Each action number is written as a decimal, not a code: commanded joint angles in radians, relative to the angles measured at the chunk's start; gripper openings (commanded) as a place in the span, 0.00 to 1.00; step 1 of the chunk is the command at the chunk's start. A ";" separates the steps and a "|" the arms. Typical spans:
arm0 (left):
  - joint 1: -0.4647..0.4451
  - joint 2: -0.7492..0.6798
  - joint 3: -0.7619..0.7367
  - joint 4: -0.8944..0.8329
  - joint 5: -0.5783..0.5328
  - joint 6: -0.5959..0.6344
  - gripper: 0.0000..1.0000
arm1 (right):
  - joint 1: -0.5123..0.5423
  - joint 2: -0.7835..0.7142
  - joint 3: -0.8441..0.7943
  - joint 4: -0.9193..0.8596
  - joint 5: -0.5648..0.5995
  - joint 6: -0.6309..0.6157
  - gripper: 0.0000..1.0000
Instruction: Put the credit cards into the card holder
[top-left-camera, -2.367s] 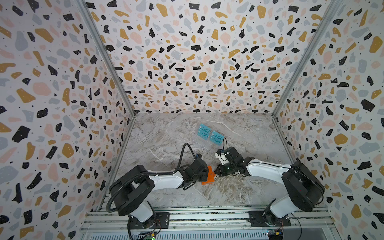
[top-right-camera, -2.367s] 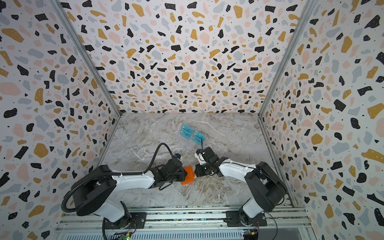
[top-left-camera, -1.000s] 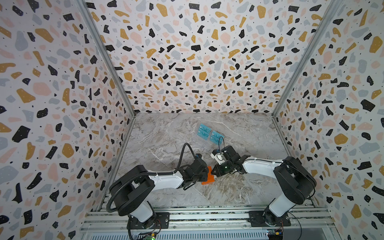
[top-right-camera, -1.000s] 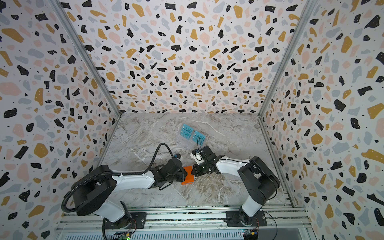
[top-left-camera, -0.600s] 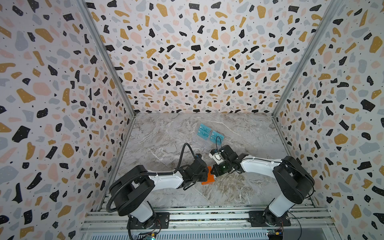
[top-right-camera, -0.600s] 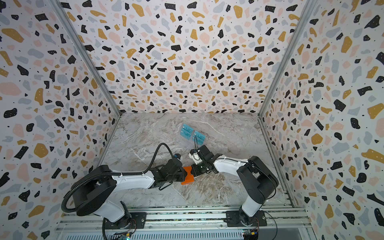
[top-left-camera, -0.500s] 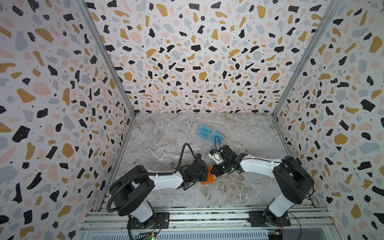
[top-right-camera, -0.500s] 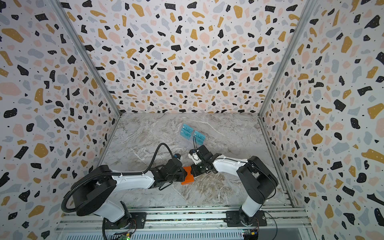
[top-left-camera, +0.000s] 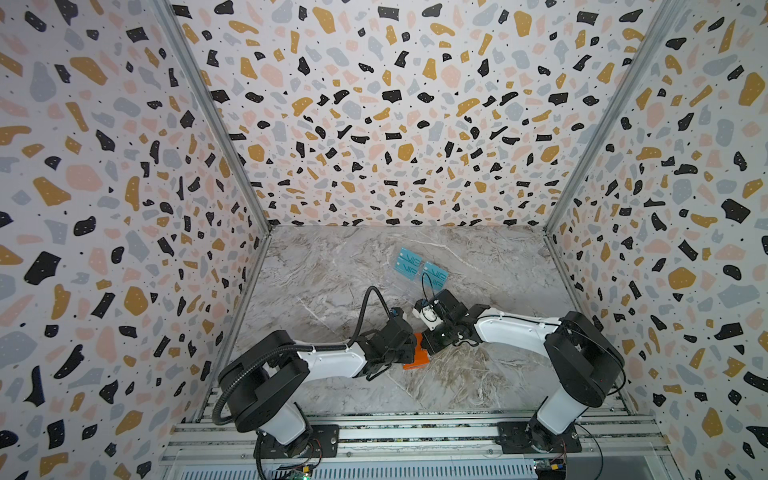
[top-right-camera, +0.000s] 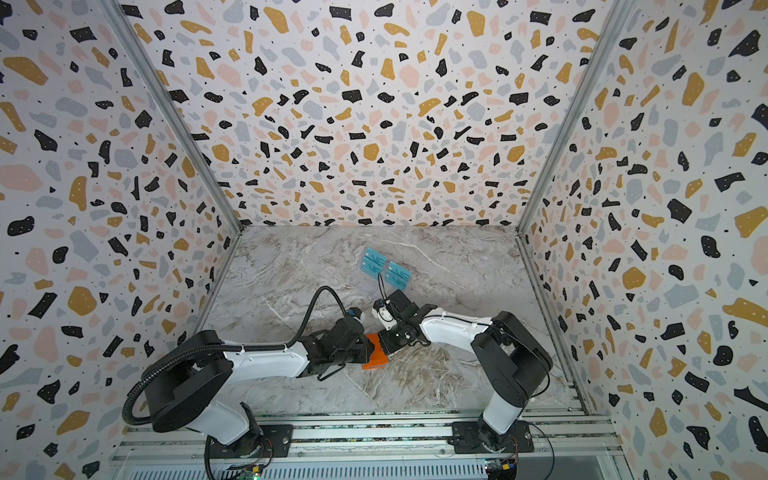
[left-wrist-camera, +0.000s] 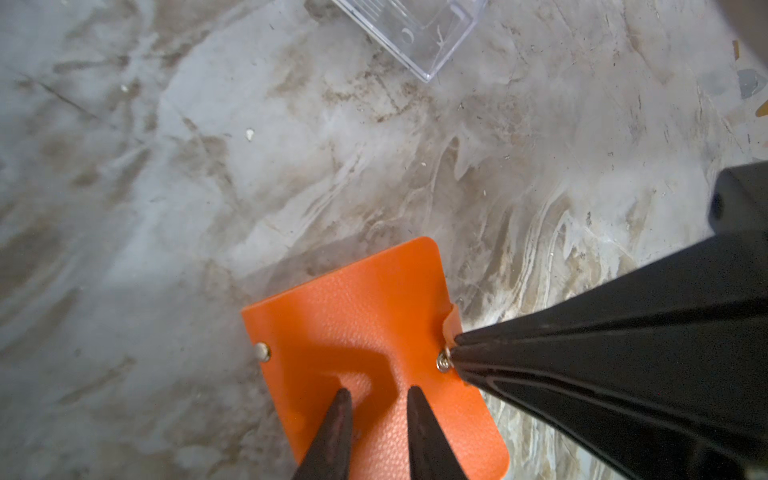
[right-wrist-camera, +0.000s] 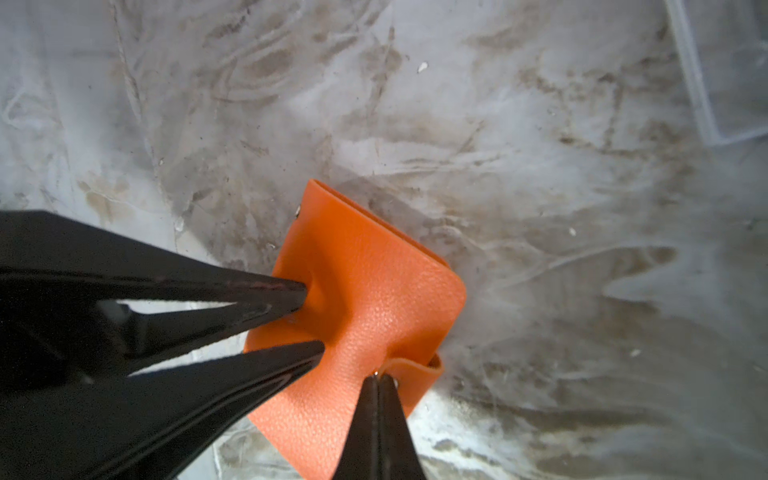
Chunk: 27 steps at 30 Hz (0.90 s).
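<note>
The right claw (right-wrist-camera: 376, 380) is pressed together on the snap tab (right-wrist-camera: 413, 370) of the orange card holder (right-wrist-camera: 374, 291). Its tips pinch the strap right beside the metal snap (left-wrist-camera: 444, 362). The tab curls up off the holder's edge, so this grip looks meant to pull the fastening free and swing the cover open.

The left claw (left-wrist-camera: 376, 392) has its tips a little spread with nothing between them. Both tips are planted on the grained cover, which dimples under them in the right wrist view. That reads as a hold-down. The wallet looks light and would likely lift or slide with the tab rather than open if nothing pinned it.

The cover appears closed, so no sleeve can be reached and no card can go in until it is opened. I would place the task at its opening step. The thin tips hold only a narrow strap, so a slip off the tab seems the main risk.

The card holder lies on the marble-patterned desk (top-left-camera: 332, 270) between the two arms. It sits on the robot's side of the clear plastic rack (left-wrist-camera: 419, 33), near it but not touching. In both top views the teal VIP cards (top-right-camera: 374, 262) stand at that rack. No tan-gold credit cards show in any view, and I cannot tell where they lie.
</note>
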<state>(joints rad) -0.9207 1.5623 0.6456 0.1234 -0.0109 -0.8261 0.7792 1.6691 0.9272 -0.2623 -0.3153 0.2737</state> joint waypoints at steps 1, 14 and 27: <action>-0.027 0.065 -0.063 -0.156 0.098 -0.005 0.26 | 0.028 0.032 0.024 -0.016 -0.011 -0.024 0.00; -0.028 0.064 -0.058 -0.156 0.098 -0.007 0.26 | 0.039 0.027 0.029 -0.032 -0.042 -0.038 0.00; -0.028 0.063 -0.054 -0.165 0.101 -0.007 0.26 | 0.050 0.040 0.036 -0.058 -0.049 -0.067 0.00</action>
<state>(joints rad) -0.9207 1.5616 0.6456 0.1246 -0.0105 -0.8261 0.7918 1.6764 0.9463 -0.2913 -0.3012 0.2291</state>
